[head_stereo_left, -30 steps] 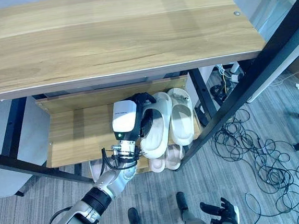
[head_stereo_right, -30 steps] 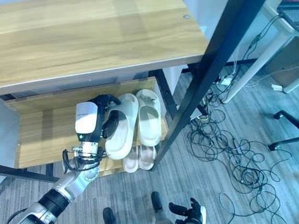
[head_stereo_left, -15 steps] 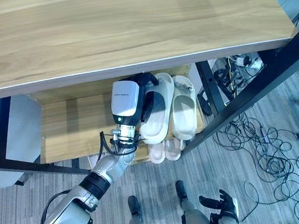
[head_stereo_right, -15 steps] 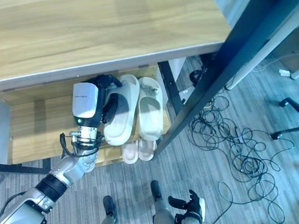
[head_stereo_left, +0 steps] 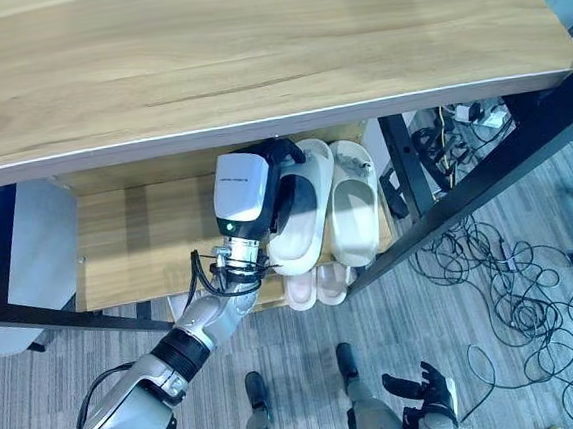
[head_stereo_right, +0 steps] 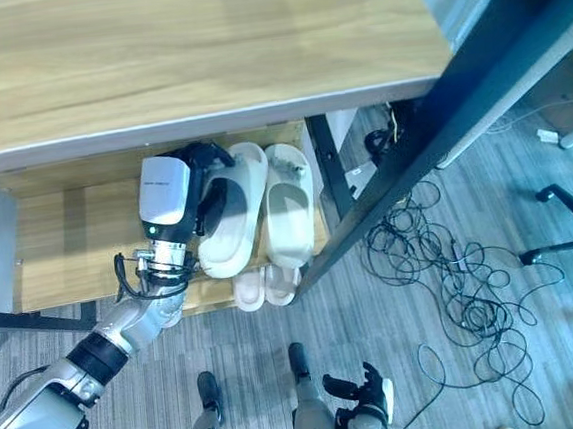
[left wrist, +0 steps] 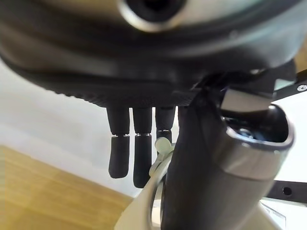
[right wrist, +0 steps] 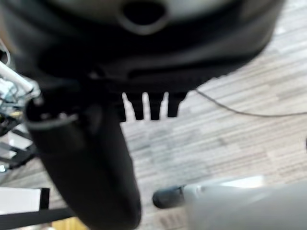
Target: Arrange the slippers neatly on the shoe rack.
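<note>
Two cream slippers lie side by side at the right end of the rack's lower shelf (head_stereo_left: 138, 237). My left hand (head_stereo_left: 283, 157) reaches under the top board and is shut on the left cream slipper (head_stereo_left: 303, 235), which leans slightly toward its mate. The right cream slipper (head_stereo_left: 352, 209) lies flat beside it. In the left wrist view my fingers (left wrist: 135, 153) hang over the slipper's pale edge (left wrist: 160, 158) with the thumb on its near side. My right hand (head_stereo_left: 425, 400) hangs low over the floor, open and holding nothing.
The rack's wide wooden top board (head_stereo_left: 253, 57) overhangs the lower shelf. A pinkish pair of slippers (head_stereo_left: 318, 284) sits below the cream pair. A black post (head_stereo_left: 465, 189) slants at the right, with tangled cables (head_stereo_left: 504, 286) on the carpet beyond.
The whole picture has shifted, so the camera moved. My left hand stays shut on the left cream slipper in about the same place. The right hand has not moved.
</note>
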`<state>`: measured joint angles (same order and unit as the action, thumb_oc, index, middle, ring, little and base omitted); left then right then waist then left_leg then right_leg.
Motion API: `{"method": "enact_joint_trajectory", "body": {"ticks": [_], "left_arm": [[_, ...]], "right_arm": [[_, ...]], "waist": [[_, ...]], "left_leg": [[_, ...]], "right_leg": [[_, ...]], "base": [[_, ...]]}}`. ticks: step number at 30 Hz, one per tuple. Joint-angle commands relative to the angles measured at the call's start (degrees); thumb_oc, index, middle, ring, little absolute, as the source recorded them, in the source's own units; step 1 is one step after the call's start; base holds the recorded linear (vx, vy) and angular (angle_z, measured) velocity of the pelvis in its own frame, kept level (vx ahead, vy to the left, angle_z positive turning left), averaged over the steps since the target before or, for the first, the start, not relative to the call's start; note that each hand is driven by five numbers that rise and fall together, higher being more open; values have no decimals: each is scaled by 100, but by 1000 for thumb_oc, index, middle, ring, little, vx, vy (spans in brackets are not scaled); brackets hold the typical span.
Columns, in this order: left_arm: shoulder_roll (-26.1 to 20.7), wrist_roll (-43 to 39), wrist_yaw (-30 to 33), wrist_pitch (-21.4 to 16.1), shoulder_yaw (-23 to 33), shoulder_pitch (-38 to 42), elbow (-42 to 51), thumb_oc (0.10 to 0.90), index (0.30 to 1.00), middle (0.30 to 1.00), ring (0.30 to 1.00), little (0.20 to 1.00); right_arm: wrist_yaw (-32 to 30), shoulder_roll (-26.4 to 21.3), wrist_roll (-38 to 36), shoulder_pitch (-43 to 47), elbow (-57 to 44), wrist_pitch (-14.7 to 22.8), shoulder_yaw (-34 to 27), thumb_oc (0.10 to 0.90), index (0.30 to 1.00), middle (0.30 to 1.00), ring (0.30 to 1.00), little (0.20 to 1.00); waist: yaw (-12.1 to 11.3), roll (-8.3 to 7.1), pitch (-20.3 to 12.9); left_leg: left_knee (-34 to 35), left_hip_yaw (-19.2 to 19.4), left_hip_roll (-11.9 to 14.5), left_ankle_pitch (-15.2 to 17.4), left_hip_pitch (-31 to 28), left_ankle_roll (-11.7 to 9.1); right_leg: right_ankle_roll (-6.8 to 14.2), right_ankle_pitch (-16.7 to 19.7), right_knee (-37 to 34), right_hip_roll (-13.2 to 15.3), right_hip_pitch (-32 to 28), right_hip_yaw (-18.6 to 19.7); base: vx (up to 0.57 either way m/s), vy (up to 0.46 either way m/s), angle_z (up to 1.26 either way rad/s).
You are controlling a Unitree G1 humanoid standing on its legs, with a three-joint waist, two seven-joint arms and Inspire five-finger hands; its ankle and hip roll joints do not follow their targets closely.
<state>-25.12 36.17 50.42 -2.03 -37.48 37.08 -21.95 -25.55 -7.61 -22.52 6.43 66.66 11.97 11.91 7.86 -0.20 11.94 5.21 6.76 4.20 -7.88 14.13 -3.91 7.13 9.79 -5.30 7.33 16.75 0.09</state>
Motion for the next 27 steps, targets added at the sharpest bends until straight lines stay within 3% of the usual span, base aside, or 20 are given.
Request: {"method": "enact_joint_trajectory", "body": {"ticks": [1, 3, 5, 8, 20, 27], "left_arm": [[74, 234, -19, -34, 255, 1026, 215, 800, 900, 900, 900, 900], [224, 8, -395, 20, 344, 959, 118, 800, 900, 900, 900, 900], [346, -529, -560, -209, 579, 719, 260, 800, 900, 900, 900, 900], [373, -811, -775, -249, 657, 581, 336, 800, 900, 900, 900, 900], [467, -1011, -945, -169, 724, 534, 234, 800, 900, 900, 900, 900], [435, -1682, -1199, -401, 1044, 132, 696, 800, 900, 900, 900, 900]], "right_arm": [[-224, -38, 92, 46, -175, 155, 110, 800, 900, 900, 900, 900], [-193, -15, 84, 64, -183, 101, 107, 800, 900, 900, 900, 900], [-162, 4, 114, 42, -204, 32, 115, 800, 900, 900, 900, 900], [-172, 24, 120, 40, -154, -21, 84, 800, 900, 900, 900, 900], [-192, 20, 124, 22, -119, -76, 38, 800, 900, 900, 900, 900], [-176, 48, 204, -99, -18, -187, -42, 800, 900, 900, 900, 900]], "waist": [[-62, -104, 43], [-77, -96, 30], [-105, -64, 7], [-133, -27, -4], [-139, 27, -36], [-191, 85, -185]], "left_leg": [[-21, -52, -67, 685, -133, 99], [-21, -60, -73, 702, -195, 111], [-21, -57, -85, 720, -269, 121], [-21, -57, -105, 727, -299, 134], [-21, -59, -117, 714, -324, 138], [-21, -85, -109, 745, -505, 133]], "right_leg": [[362, -532, 43, 163, -246, -230], [340, -552, 51, 162, -300, -214], [323, -574, 58, 172, -353, -203], [310, -590, 60, 174, -389, -204], [302, -584, 50, 174, -411, -194], [282, -652, 45, 160, -609, -237]], "base": [[0, 0, 0], [0, 0, 0], [0, 0, 0], [0, 0, 0], [-2, -1, 0], [24, -7, 2]]}}
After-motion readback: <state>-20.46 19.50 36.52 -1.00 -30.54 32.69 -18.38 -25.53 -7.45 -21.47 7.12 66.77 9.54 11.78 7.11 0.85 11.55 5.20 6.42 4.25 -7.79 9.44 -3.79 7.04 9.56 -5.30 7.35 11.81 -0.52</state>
